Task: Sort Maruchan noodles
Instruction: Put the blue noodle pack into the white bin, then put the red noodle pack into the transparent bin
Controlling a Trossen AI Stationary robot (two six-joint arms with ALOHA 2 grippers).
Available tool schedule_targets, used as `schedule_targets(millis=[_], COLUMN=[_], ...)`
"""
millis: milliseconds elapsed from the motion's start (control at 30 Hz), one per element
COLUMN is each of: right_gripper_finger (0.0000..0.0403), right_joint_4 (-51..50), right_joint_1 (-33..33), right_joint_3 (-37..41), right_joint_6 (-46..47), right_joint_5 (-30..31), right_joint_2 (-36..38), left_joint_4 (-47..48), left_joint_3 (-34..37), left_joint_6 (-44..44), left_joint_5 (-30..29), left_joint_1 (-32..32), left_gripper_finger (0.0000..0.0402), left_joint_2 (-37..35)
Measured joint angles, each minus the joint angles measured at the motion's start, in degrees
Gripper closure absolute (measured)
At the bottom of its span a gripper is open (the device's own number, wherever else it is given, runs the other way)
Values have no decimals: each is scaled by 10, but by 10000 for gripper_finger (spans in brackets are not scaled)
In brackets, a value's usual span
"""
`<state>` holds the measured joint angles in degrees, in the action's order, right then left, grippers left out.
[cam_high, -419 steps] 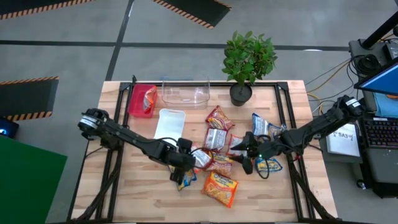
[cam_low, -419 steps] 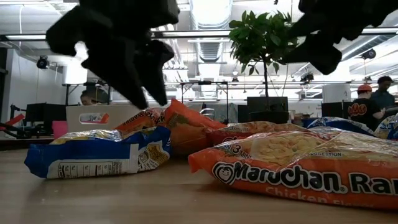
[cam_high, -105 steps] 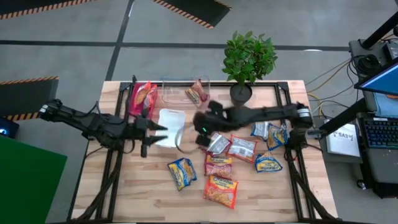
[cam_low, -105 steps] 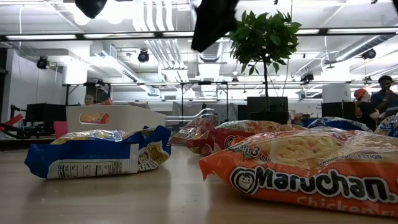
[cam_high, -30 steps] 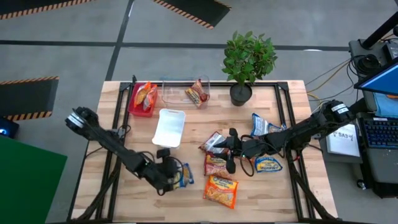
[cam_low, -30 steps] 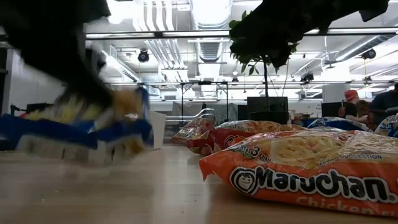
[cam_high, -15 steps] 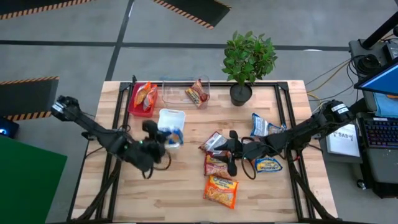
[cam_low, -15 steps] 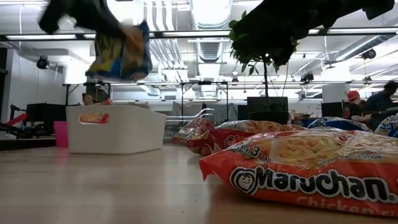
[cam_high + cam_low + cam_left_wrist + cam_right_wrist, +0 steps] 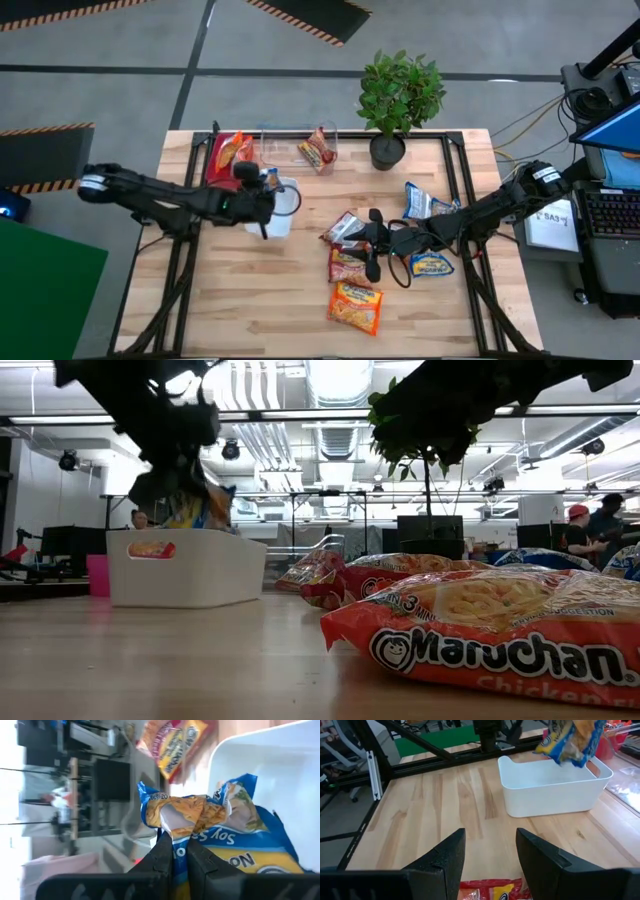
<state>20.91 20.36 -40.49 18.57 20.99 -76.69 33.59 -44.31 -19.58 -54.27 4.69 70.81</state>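
Note:
A blue-and-yellow noodle packet (image 9: 225,830) hangs over the white tray (image 9: 283,210), with my left gripper (image 9: 262,196) shut on it. In the low view the packet (image 9: 197,506) hangs just above the tray's rim (image 9: 185,535). My right gripper (image 9: 373,256) is open and holds nothing; it stands over the loose packets at mid-table. These are a silvery one (image 9: 346,228), a red one (image 9: 349,266) and an orange one (image 9: 355,305), all lying flat on the wood. From the right wrist view, the open gripper (image 9: 490,860) faces the white tray (image 9: 550,787). My left gripper pinches the crumpled end of the packet (image 9: 182,827) between its two fingers (image 9: 167,857). The fingers come from the table's left, slanting down. The packet is lifted clear and hangs over the white tray's inside.
A red tray (image 9: 222,160) with two orange packets and a clear tray (image 9: 290,150) with a red-brown packet (image 9: 318,150) stand at the far edge. A potted plant (image 9: 398,95) stands beside them. More packets (image 9: 430,263) lie at the right, and bare wood stretches along the near edge.
My left gripper has lifted the blue-and-yellow packet off the table near the front edge. It has carried it up and toward the far edge, rolling its wrist, and now has it over the white tray. The packet now hangs rather than lying flat.

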Motion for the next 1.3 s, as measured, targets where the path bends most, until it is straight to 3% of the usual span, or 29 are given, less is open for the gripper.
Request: schedule_targets(millis=[133, 233, 567, 833, 1067, 1300], right_gripper_finger=[238, 238, 238, 239, 238, 239], right_joint_4=[0, 0, 0, 0, -10, -97], right_joint_1=[0, 0, 0, 0, 0, -4], right_joint_3=[0, 0, 0, 0, 0, -17], right_joint_6=[-1, 0, 4, 18, 125, 310], right_joint_5=[0, 0, 0, 0, -9, -66], right_joint_2=[0, 0, 0, 0, 5, 5], left_joint_4=[-53, -76, -77, -75, 11, -5], left_joint_3=[0, 0, 0, 0, -37, -56], left_joint_6=[-12, -28, 2, 19, 87, 142], left_joint_5=[69, 87, 89, 88, 92, 185], left_joint_1=[-34, -46, -57, -56, -26, 41], left_gripper_finger=[394, 393, 365, 301, 258, 249], left_joint_2=[15, 32, 104, 127, 87, 13])
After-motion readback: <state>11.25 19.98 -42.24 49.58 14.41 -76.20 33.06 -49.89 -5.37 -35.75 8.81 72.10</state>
